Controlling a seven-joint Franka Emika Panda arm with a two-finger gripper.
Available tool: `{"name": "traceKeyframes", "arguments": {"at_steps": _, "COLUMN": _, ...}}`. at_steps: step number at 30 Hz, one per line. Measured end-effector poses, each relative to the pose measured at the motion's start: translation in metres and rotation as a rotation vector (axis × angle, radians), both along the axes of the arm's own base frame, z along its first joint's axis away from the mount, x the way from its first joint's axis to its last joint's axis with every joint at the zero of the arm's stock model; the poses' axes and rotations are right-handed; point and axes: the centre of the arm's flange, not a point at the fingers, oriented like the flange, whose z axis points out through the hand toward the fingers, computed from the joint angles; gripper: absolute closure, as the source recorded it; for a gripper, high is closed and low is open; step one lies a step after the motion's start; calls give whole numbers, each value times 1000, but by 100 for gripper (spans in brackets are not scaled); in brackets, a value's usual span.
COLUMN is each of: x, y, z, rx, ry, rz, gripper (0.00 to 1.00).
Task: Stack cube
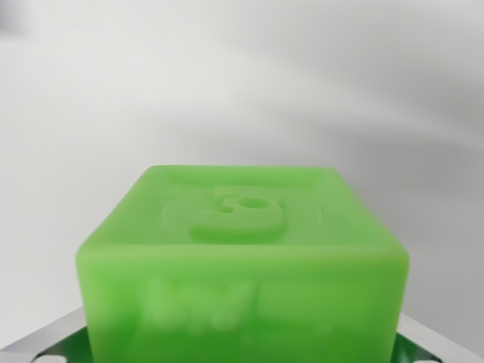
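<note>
A bright green cube (242,257) fills the lower middle of the wrist view, very close to the camera. Its top face carries a raised round emblem, and its near face has raised lettering, which is blurred. My gripper (242,352) sits at the bottom edge. Only slivers of its metal fingers (45,340) show, at the cube's lower left and lower right corners. Both press against the cube's sides, so the gripper is shut on it. No second cube is in view.
A plain, out-of-focus white-grey surface (242,83) lies behind the cube. A soft shadow band runs across the upper right. Nothing else is visible.
</note>
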Motion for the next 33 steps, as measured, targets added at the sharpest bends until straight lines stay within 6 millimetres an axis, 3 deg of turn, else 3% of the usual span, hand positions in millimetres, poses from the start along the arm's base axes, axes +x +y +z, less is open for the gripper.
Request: {"name": "traceKeyframes", "arguments": {"at_steps": 33, "x": 12, "y": 63, "z": 12, "rx": 1, "ry": 0, "rz": 8, "gripper": 100}}
